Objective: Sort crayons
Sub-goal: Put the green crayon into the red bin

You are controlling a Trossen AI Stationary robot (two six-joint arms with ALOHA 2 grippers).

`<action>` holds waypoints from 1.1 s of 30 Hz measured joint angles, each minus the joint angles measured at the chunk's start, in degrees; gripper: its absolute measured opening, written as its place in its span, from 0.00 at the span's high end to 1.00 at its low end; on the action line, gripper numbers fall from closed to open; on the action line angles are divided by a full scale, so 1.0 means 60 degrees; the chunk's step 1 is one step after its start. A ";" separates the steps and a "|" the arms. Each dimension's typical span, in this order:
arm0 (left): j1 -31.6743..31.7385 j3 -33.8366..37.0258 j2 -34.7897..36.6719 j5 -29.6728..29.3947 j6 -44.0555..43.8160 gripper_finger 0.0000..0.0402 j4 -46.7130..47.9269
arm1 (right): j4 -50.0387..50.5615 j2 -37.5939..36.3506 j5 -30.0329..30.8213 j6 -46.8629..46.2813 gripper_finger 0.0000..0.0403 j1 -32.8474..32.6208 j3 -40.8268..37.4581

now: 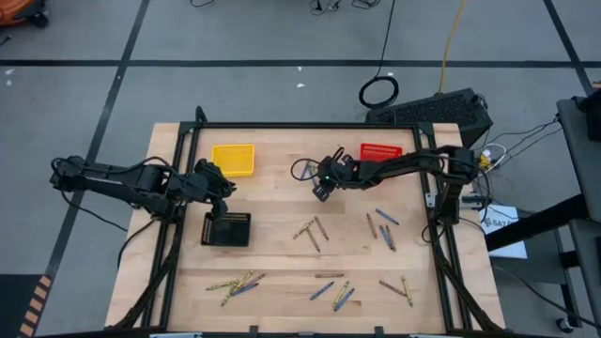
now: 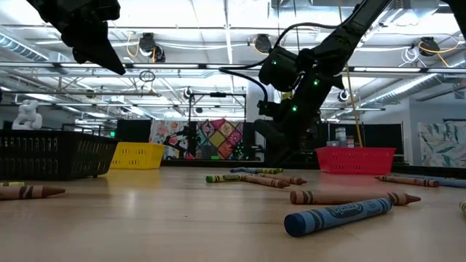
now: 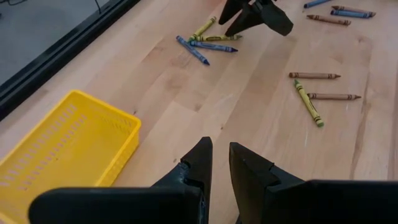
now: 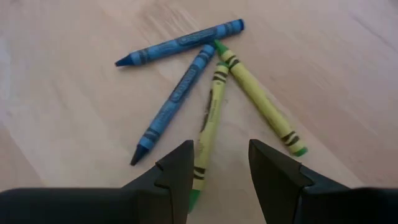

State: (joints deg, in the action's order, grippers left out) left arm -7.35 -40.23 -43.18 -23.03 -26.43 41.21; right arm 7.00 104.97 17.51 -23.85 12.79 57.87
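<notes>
Left gripper (image 1: 218, 188): above the table (image 1: 282, 244) between the yellow basket (image 1: 234, 159) and the black basket (image 1: 226, 228); fingers narrowly parted, nothing held; arm high and tilted, waiting.

Crayon cluster (image 4: 208, 93): two blue, two yellow-green, fanned on the wood left of the red basket (image 1: 380, 151).

Right gripper (image 4: 221, 168): hangs directly over that cluster, fingers part open, empty. One yellow-green crayon (image 4: 208, 121) runs lengthwise into the gap between the fingers. This arm is clearly nearer, reaching leftward past the red basket, wrist tipped down.
</notes>
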 joint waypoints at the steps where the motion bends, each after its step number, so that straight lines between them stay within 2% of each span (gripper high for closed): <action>1: 0.0000 0.0000 0.0000 0.0000 0.0003 0.85 0.0000 | 0.0011 0.0000 0.0001 0.0021 0.65 0.0009 0.0000; 26: 0.0000 0.0000 0.0000 0.0000 0.0060 0.85 0.0000 | 0.0016 0.0003 -0.0185 -0.0091 0.65 0.0063 0.0000; 33: 0.0000 0.0000 0.0000 0.0000 0.0060 0.85 0.0000 | -0.0211 0.0440 -0.0179 -0.0170 0.65 0.0063 0.0009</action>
State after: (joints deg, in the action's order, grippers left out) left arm -7.35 -40.23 -43.18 -23.03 -26.06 41.21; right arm 5.74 107.61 16.44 -24.87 13.17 57.92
